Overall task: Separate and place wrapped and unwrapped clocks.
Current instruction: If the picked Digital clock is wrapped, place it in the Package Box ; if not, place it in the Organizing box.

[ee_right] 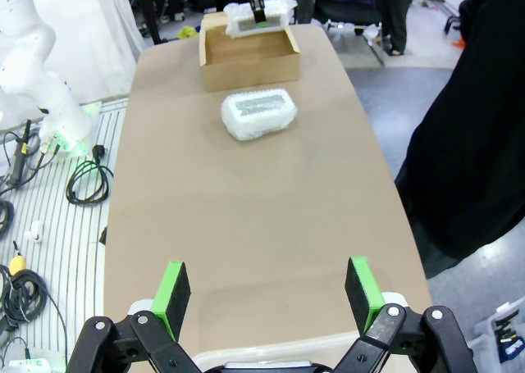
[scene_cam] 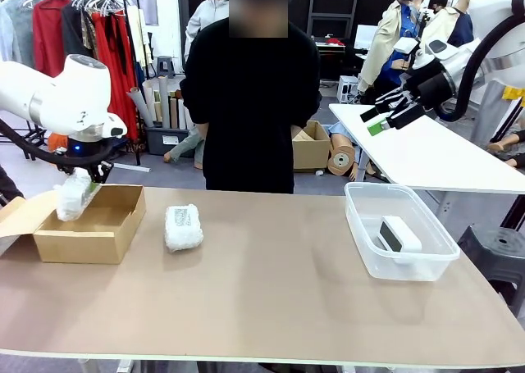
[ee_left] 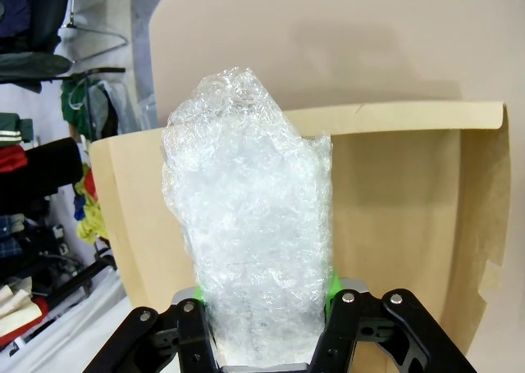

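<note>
Clamping wrapped clock (ee_left: 246,217), L gripper (ee_left: 264,293), seemingly partway into cardboard box (scene_cam: 82,242), R gripper (ee_right: 267,273) fingers apart, raised

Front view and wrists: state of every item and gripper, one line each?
left gripper: shut on the held wrapped clock.
held wrapped clock: gripped, upright, at the cardboard box's opening.
cardboard box: open, flaps out.
second wrapped clock: lying loose on the table, between cardboard box and clear bin.
clear bin: no lid.
bare clock: unwrapped, lying inside the clear bin.
right gripper: open, empty, raised above the table.
</note>
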`<control>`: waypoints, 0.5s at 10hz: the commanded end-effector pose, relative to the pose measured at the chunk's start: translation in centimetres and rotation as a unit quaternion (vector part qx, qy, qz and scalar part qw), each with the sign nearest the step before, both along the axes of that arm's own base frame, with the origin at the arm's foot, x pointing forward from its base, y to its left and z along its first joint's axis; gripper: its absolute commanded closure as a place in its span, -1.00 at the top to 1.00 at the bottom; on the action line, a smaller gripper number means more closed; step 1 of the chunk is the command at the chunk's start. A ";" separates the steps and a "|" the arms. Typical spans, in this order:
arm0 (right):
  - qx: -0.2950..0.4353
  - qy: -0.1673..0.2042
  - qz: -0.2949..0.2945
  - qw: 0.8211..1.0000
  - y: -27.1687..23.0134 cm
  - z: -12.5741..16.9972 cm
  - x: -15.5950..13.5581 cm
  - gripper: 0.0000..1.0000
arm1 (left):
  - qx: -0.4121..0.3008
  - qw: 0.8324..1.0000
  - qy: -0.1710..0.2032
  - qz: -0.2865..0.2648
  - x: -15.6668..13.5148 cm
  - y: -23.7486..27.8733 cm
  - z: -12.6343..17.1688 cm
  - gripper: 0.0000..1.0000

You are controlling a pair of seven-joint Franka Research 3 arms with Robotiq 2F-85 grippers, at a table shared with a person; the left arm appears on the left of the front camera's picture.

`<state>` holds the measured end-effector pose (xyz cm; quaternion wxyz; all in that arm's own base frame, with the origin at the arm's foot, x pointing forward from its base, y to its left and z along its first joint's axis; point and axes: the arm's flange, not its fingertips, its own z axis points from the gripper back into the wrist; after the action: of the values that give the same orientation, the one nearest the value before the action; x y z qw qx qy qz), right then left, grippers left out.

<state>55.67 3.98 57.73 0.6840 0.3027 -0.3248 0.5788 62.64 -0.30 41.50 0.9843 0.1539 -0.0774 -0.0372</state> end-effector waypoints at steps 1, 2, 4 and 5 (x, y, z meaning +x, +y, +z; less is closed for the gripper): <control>0.001 -0.002 0.000 1.000 0.0 0.2 0.0 1.00 | 0.021 1.000 -0.002 0.015 -1.7 0.1 -0.4 -1.00; 0.001 -0.002 0.000 1.000 0.0 0.2 0.0 1.00 | 0.024 0.999 -0.006 0.022 -2.3 0.0 -0.4 -1.00; 0.001 -0.002 0.000 1.000 0.0 0.2 0.0 1.00 | 0.019 0.999 -0.003 0.030 -3.3 0.3 -0.6 -1.00; 0.001 -0.002 0.000 1.000 0.0 0.2 0.0 1.00 | 0.016 0.999 0.005 0.031 -3.5 0.6 -0.9 -1.00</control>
<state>55.67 3.98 57.73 0.6840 0.3028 -0.3248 0.5788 60.09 -0.14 40.66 0.9841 0.1640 -0.0657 -0.0168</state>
